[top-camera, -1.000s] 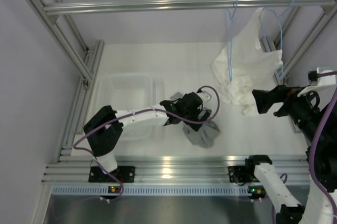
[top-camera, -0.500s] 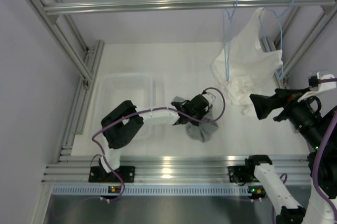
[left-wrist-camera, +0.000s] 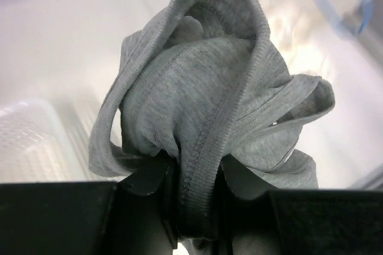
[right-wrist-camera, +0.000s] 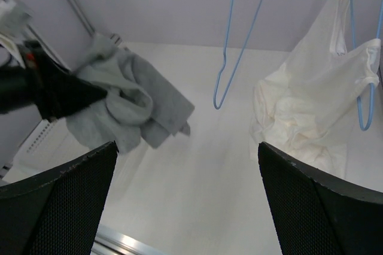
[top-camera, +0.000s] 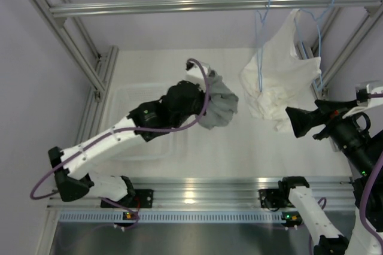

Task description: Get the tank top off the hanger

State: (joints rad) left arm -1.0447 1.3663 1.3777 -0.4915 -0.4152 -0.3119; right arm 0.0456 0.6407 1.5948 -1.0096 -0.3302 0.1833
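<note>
My left gripper [top-camera: 204, 106] is shut on the grey tank top [top-camera: 219, 109], which hangs bunched from the jaws above the table. In the left wrist view a ribbed hem of the tank top [left-wrist-camera: 203, 93] is pinched at my left gripper [left-wrist-camera: 194, 178]. The empty light-blue wire hanger [top-camera: 262, 57] hangs from the top rail, apart from the top. My right gripper [top-camera: 294, 121] stands open at the right, below the white garment. From the right wrist view I see the tank top [right-wrist-camera: 122, 108] at left, the hanger [right-wrist-camera: 219, 106] ahead and my right gripper [right-wrist-camera: 187, 147] holding nothing.
A white translucent garment [top-camera: 281, 69] hangs on a second blue hanger [top-camera: 319, 39] at the right of the aluminium rail [top-camera: 179, 6]. A clear plastic bin [top-camera: 143, 96] sits on the table under my left arm. Frame posts border both sides.
My left gripper closed on the tank top where it lay on the table and lifted it up and toward the back. The right arm barely shifted.
</note>
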